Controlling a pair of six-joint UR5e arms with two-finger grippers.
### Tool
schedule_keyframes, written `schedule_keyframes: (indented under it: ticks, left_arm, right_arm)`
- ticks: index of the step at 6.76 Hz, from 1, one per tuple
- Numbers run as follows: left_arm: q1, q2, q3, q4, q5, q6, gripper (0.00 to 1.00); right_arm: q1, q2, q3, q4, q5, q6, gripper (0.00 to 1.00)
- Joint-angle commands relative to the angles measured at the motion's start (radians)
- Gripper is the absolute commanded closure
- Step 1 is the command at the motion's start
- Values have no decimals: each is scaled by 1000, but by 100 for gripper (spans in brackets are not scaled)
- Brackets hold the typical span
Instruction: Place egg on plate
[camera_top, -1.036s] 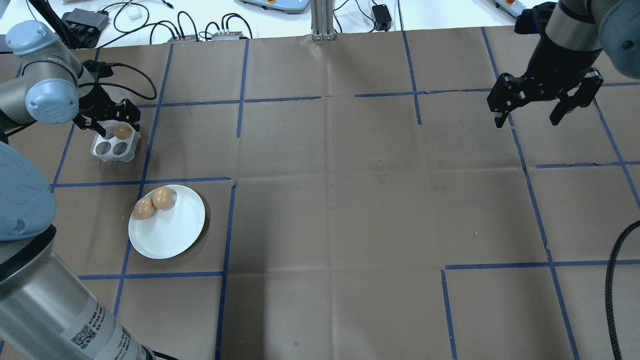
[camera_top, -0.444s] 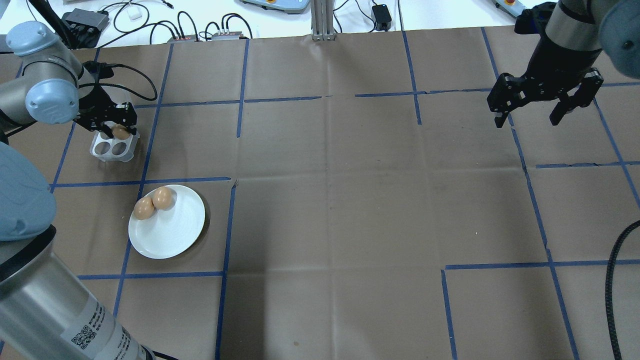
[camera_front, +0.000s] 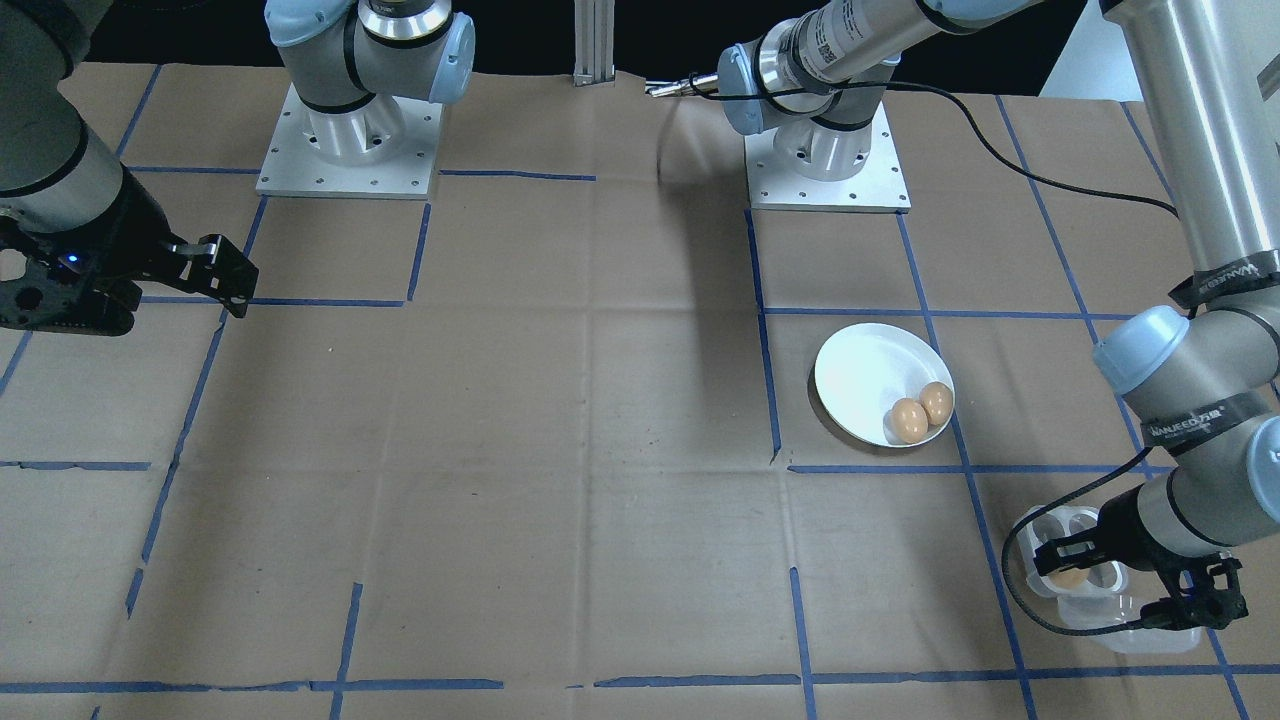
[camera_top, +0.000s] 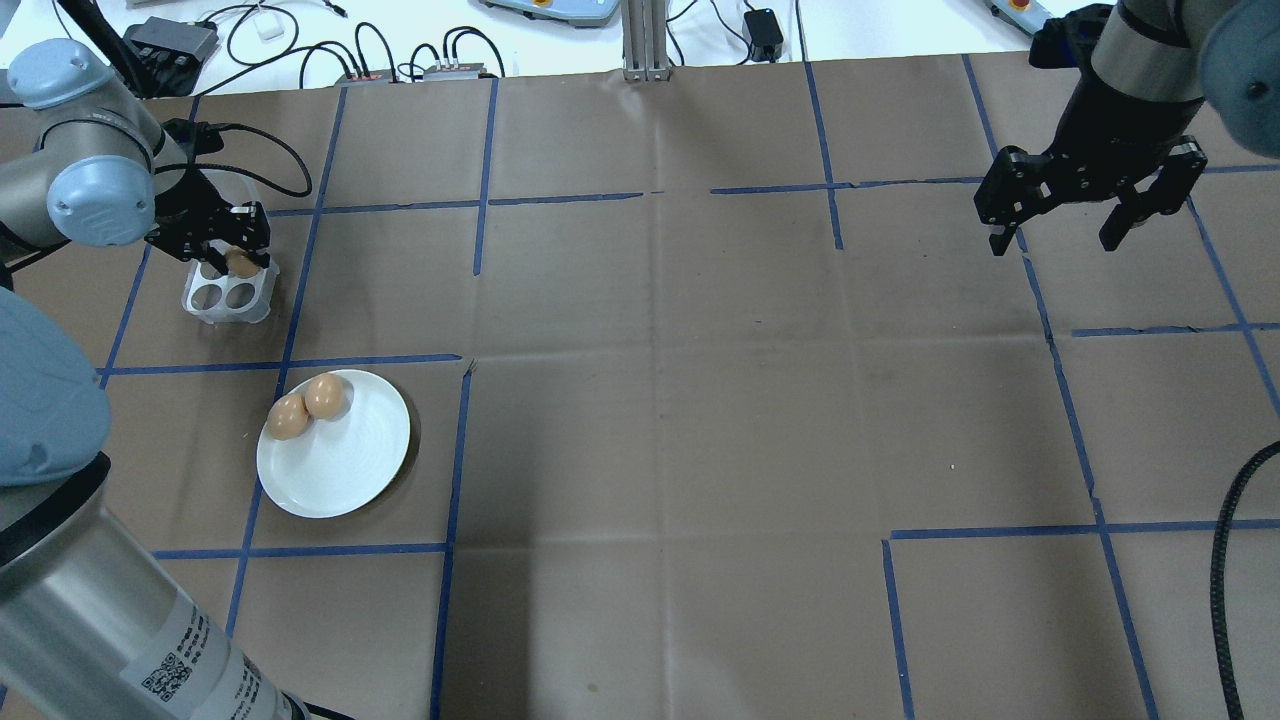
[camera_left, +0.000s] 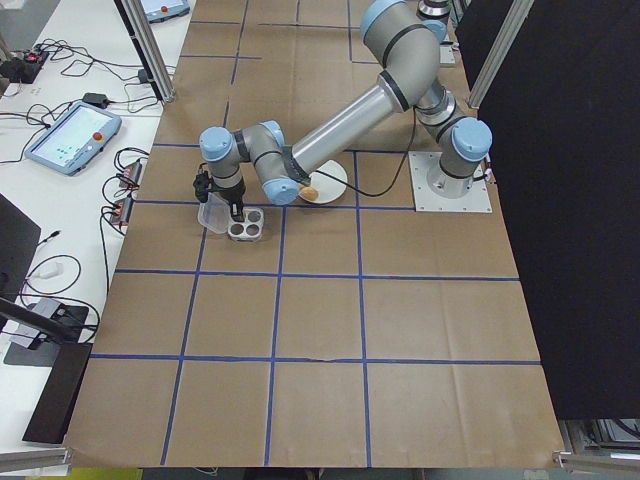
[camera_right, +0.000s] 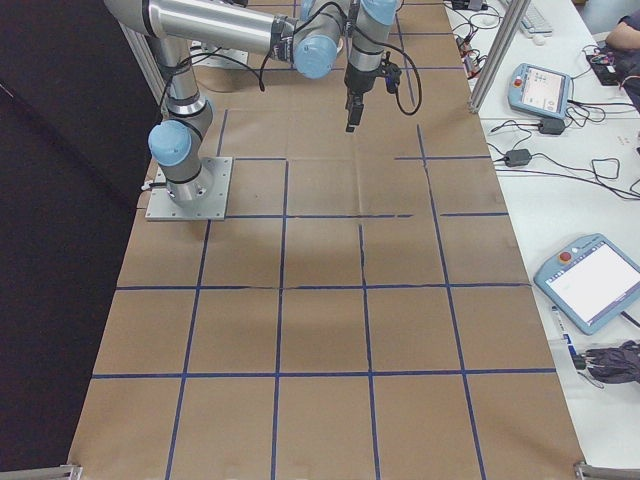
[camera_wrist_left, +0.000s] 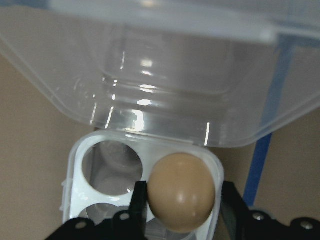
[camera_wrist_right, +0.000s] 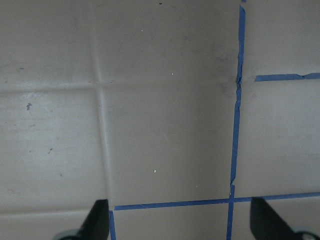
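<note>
While the left gripper (camera_wrist_left: 180, 200) brackets the egg (camera_wrist_left: 181, 192) low in the wrist view, seemingly gripping its sides, that smooth, brittle shell wants gentle pressure; the right gripper (camera_top: 1090, 215) hangs open, empty.

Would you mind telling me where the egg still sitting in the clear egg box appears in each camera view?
Front-facing: lower right, under the left arm's tool, egg.
Overhead: upper left, at.
Exterior left: not visible, hidden by the arm above the egg box.
Exterior right: not in it.
Left wrist: lower centre, between the fingers.
Right wrist: not in it.
Shared landmark: the white plate nearby.
</note>
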Motion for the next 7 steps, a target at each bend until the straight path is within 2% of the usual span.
schedule_keyframes:
  ticks: [1, 2, 4, 5, 7]
  left_arm:
    - [0, 8, 1, 1, -2, 0, 79]
    - [0, 16, 1, 0, -1, -1, 85]
    - [0, 39, 0, -2, -1, 2, 89]
    - [-2, 69, -2, -49, 1, -3, 90]
    - [-2, 156, -20, -231, -1, -44, 94]
  right_arm:
    - [0, 0, 0, 0, 0, 0, 0]
    - [0, 0, 0, 0, 0, 0, 0]
    - [0, 0, 0, 0, 0, 0, 0]
    - [0, 0, 0, 0, 0, 0, 0]
    - [0, 0, 0, 0, 0, 0, 0]
